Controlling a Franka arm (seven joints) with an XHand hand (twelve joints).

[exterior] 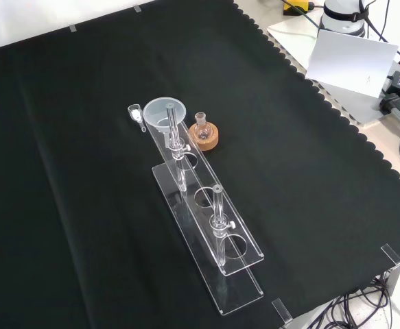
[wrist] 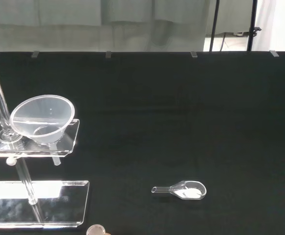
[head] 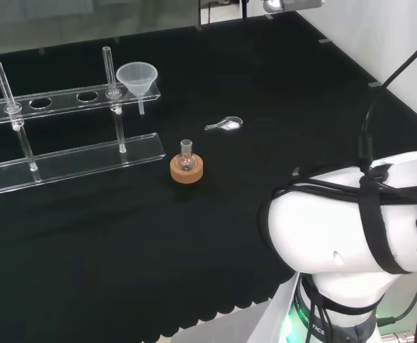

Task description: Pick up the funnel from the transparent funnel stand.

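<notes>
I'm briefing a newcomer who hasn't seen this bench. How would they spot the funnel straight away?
Find the long clear funnel stand on the black cloth. In the head view, the funnel sits in the hole at the right end of its upper shelf. It is the one cone-shaped piece, unlike the upright rods beside it.

Clear funnel (head: 136, 76), clear stand (head: 72, 163), black cloth (head: 122, 257), tan cork ring (head: 187, 171)

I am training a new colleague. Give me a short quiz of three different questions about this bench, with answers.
1. True or false: the funnel sits in the end hole of the clear stand.
2. What holds the small flask upright?
3. The little scoop holds: A) white powder B) blue liquid C) nothing.

Key
1. True.
2. A cork ring.
3. A.
</notes>
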